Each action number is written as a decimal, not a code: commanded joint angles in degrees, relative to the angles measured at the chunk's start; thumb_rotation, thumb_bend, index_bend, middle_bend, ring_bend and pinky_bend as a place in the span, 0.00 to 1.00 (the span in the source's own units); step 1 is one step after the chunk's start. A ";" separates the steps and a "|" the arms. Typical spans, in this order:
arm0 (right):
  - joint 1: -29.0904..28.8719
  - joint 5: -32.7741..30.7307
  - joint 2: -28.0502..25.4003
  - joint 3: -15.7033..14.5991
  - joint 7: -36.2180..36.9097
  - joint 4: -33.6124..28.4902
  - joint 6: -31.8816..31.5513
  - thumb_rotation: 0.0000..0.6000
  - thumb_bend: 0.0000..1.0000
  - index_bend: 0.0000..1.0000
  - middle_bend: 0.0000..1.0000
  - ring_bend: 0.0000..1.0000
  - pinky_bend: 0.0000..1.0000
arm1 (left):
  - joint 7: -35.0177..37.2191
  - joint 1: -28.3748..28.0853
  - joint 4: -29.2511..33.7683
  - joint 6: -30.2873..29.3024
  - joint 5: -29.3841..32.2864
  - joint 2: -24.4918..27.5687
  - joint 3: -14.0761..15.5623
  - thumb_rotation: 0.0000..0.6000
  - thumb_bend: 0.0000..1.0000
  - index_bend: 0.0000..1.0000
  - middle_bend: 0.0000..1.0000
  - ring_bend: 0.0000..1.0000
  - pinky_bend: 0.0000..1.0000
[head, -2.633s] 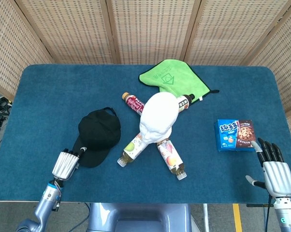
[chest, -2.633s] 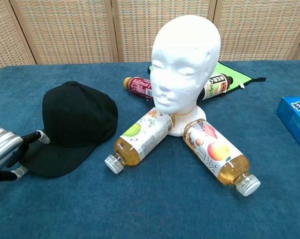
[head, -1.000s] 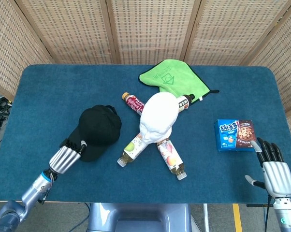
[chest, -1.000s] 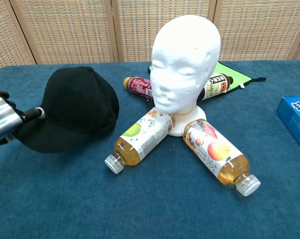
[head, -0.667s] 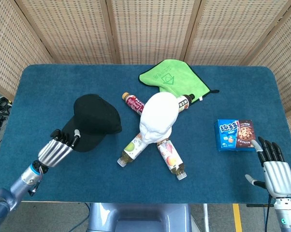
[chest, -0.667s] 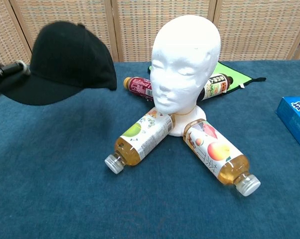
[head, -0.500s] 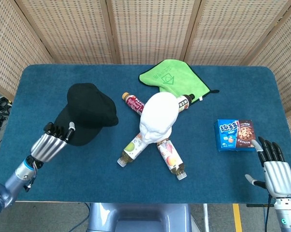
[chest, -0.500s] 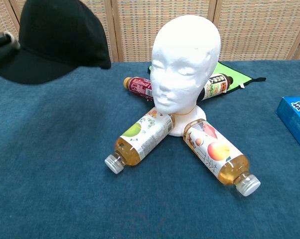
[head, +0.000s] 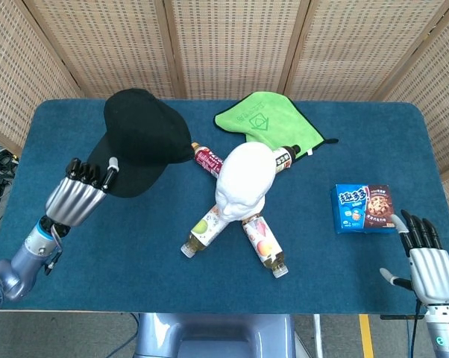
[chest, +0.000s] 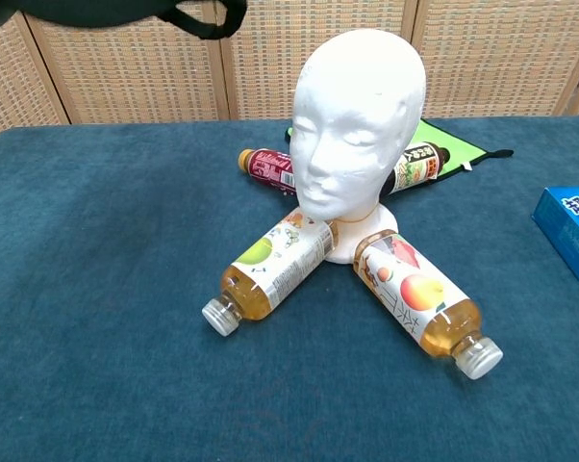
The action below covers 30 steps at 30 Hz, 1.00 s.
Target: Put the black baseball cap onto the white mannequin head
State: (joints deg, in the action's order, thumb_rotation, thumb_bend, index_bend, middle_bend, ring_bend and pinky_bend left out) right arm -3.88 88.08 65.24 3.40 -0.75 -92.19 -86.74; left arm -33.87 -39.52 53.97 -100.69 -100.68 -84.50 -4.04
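Now we are in the carry step: our left robot hand (head: 77, 198) has the cap (head: 140, 139) pinched by the brim, fingers curled over its near-left edge, and the cap hangs in the air well above the tabletop (head: 75, 134), left of the head (head: 244, 179) and a little farther back. In the chest view only the cap's lower edge (chest: 126, 13) shows at the top of the frame, higher than the head's crown (chest: 362, 67), so we judge there is height enough to pass over it.

Next we would need to swing the cap rightward until the crown sits above the head, then level it and lower. The head faces the near edge, so the brim ought to come round toward us before we let down; at present it points near-left, toward the holding hand.

Room is fair on the left, where the cloth is bare between the cap and the near edge. Round the base it is crowded: four bottles lie spoked about it, two near (head: 206, 227) (head: 262, 243) and two far (head: 207, 158) (head: 284, 156), with a green cloth (head: 262, 119) beyond. We should stay high and come down only onto the head.

Our right robot hand (head: 427, 262) rests at the near-right corner, fingers extended and holding nothing, just near of the biscuit box (head: 365, 208) and well clear of the path.
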 commanded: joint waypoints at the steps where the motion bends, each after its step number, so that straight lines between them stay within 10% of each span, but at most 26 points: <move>1: -0.07 -0.10 0.02 -0.03 0.13 0.12 0.24 1.00 0.03 0.05 0.00 0.00 0.00 | -1.83 -2.94 3.34 2.22 -0.40 1.72 -2.18 1.00 0.72 0.89 0.88 0.86 0.72; 18: 0.05 -0.63 -0.99 0.45 3.33 -0.03 0.05 1.00 0.03 0.05 0.00 0.00 0.00 | -17.20 -14.32 21.13 17.96 -0.47 0.67 -8.87 1.00 0.70 0.88 0.88 0.86 0.72; 30: 0.47 -1.90 -2.34 1.30 6.65 -0.03 -0.43 1.00 0.04 0.05 0.00 0.00 0.00 | -24.78 -15.34 23.95 24.63 2.11 -4.36 -8.53 1.00 0.70 0.88 0.88 0.86 0.72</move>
State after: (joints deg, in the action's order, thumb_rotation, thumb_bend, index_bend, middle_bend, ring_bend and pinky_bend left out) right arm -3.43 86.20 62.94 4.69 5.86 -92.21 -87.18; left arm -58.14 -54.74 77.73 -76.52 -98.92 -88.42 -12.59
